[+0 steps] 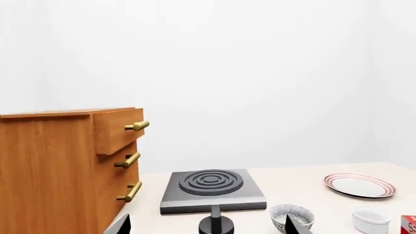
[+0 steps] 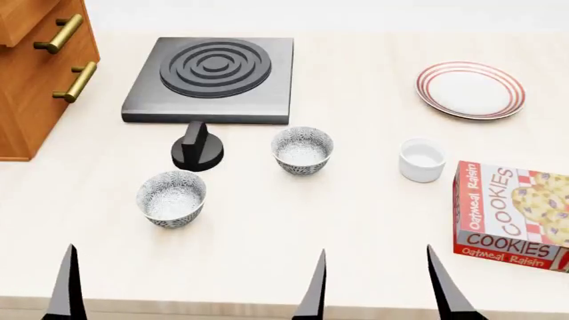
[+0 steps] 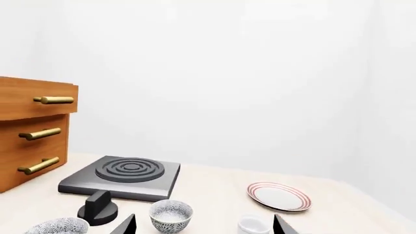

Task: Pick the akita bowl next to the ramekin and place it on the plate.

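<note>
Akita bowl (image 2: 302, 150): upright on the counter (image 2: 266, 227), ahead of the right pincer (image 2: 378, 283) and a little toward its inner side; ungripped, apart from both pincers.
Ramekin (image 2: 422, 159): just beside that bowl, ahead of the right pincer's outer fingertip, not touching the bowl.
Second akita bowl (image 2: 172, 197): look-alike, ahead of the left pincer (image 2: 66, 283), nearer to it than the first bowl is to the right one.
Plate (image 2: 470, 89): far ahead of the right pincer, beyond the ramekin, bare.
Right pincer: two dark fingertips spread wide, nothing between them, high over the counter's near edge.
Left pincer: only one fingertip shows in the head view; the left wrist view shows two tips set apart, holding nothing.
Burner (image 2: 213, 79): far ahead of the left pincer, its black knob (image 2: 196, 151) standing before it.
Cookie box (image 2: 511, 215): lying flat, outward of the right pincer.
Drawer cabinet (image 2: 40, 67): outward of the left pincer.
</note>
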Robot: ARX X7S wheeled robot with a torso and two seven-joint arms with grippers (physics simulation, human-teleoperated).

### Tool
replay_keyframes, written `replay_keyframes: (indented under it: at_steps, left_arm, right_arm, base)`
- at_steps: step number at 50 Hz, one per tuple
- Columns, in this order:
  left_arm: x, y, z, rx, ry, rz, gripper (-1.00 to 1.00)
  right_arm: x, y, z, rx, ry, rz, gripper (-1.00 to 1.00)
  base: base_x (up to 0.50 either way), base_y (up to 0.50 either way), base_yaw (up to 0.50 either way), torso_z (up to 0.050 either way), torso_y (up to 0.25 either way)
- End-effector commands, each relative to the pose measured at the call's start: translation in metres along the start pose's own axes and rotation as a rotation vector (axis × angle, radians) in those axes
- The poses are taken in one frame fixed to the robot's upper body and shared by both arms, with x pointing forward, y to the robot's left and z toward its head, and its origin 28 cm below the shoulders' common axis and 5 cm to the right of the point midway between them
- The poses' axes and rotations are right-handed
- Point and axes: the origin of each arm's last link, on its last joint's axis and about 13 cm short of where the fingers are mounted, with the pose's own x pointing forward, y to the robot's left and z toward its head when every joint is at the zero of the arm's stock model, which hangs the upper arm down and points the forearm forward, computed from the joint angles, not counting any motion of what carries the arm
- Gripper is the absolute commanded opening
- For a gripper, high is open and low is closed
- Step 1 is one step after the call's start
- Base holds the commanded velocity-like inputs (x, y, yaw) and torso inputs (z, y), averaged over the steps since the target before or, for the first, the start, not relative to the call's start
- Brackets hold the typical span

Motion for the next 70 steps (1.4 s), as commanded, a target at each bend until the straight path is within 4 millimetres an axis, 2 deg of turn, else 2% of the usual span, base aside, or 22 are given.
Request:
replay_keyframes:
  at_steps: [1,11,23,40,70]
  left_arm:
    - [-0.004,0.001,0.017,0.005,-0.024,-0.02,1.0]
    - [-0.004,0.005,0.025,0.017,-0.032,-0.04,1.0]
    - [-0.008,0.009,0.037,0.016,-0.036,-0.052,1.0]
    - [-0.012,0.01,0.049,0.025,-0.052,-0.061,1.0]
    - [-0.013,0.01,0.056,0.028,-0.065,-0.044,1.0]
  right_arm:
    - [-0.002,0.0,0.015,-0.011,-0.022,0.016,1.0]
    - [-0.005,-0.002,0.022,-0.025,-0.031,0.011,1.0]
    - [-0.008,-0.002,0.033,0.058,-0.037,0.027,1.0]
    - [-0.015,-0.005,0.053,0.02,-0.048,0.036,1.0]
    - [-0.017,-0.008,0.056,0.069,-0.079,-0.015,1.0]
  base:
    - [0.0,0.0,0.0,0.0,0.0]
    - [0.0,0.0,0.0,0.0,0.0]
    - [0.0,0.0,0.0,0.0,0.0]
    - [0.0,0.0,0.0,0.0,0.0]
    - [0.05,0.0,0.0,0.0,0.0]
